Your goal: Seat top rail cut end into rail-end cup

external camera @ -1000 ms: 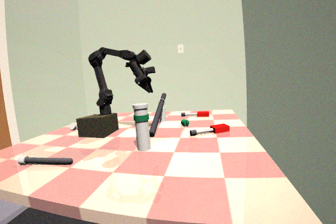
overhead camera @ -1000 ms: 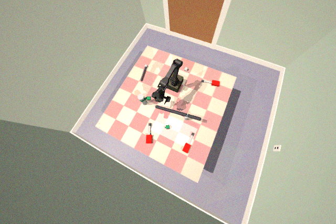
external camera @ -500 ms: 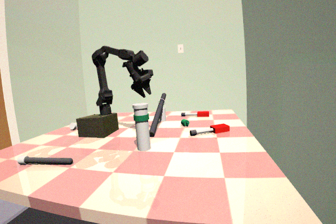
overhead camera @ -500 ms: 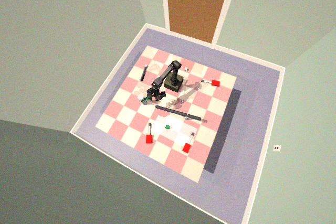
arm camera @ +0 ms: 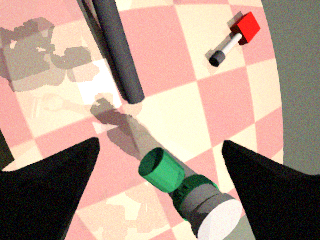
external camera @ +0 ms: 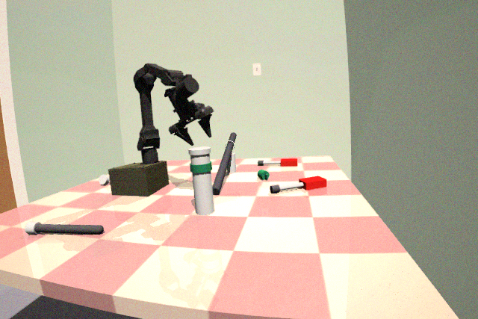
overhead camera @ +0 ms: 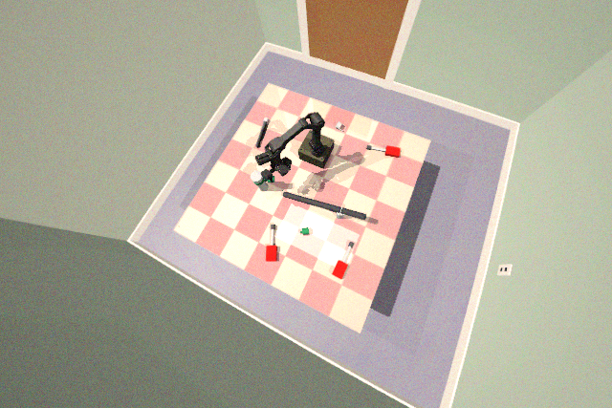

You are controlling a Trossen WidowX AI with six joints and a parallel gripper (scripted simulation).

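The big grey post [external camera: 203, 196] stands upright with a white cap [overhead camera: 256, 177] [external camera: 199, 150] [arm camera: 220, 220]. A green brace band [external camera: 201, 167] sits around it just below the cap. The green rail-end cup [overhead camera: 273, 179] [arm camera: 162, 170] hangs on the band, its open mouth facing away from the post. The dark rail [overhead camera: 316, 203] [external camera: 223, 164] [arm camera: 117, 50] slants through the loop on the small post [external camera: 233, 163]; its near end is low at the table, apart from the cup. My gripper [external camera: 201, 140] [arm camera: 162, 144] is open and empty above the big post and cup, not touching the rail.
Red-handled tools [overhead camera: 271, 252] [overhead camera: 339, 268] [overhead camera: 392, 151] lie on the checkered table. A loose green fitting [overhead camera: 304, 231] [external camera: 263, 174] lies beyond the rail. A short dark bar [overhead camera: 262, 133] [external camera: 69, 229] and a small white part [overhead camera: 339, 125] lie near the robot base [external camera: 139, 178].
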